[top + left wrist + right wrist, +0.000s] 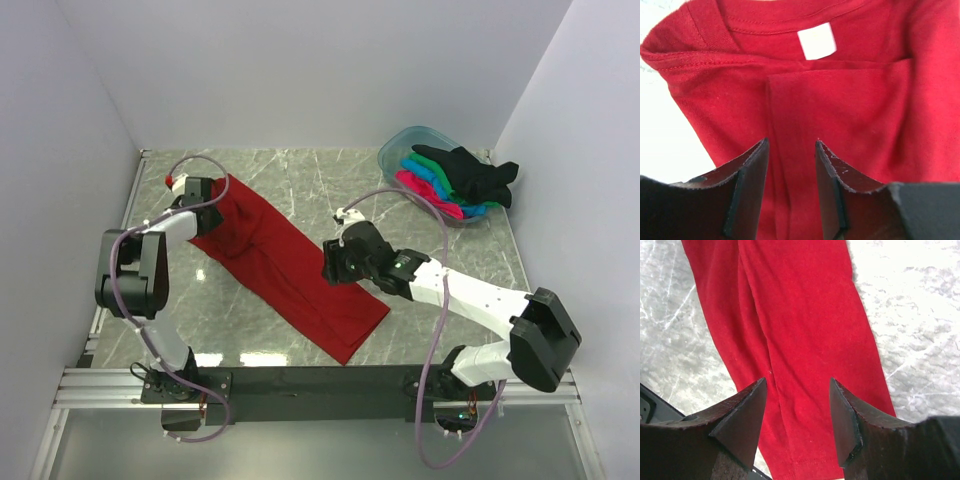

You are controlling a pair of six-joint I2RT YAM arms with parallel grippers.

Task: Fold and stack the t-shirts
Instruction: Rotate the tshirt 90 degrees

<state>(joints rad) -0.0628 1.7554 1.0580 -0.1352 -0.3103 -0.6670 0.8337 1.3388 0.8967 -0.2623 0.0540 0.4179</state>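
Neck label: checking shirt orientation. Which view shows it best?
Left wrist: the white label sits plainly under the collar. Top view: not visible, left arm at that end. Right wrist: only the shirt near its hem.

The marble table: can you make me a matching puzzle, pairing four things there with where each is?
Things:
1 dark red cloth t-shirt
2 black cloth t-shirt
3 clear bluish plastic tub
4 small white label

Places:
A far right corner of the table
B inside the red collar
C draped across the tub's top
D folded into a long strip

Pairs: 1-D, 2-C, 3-A, 4-B.
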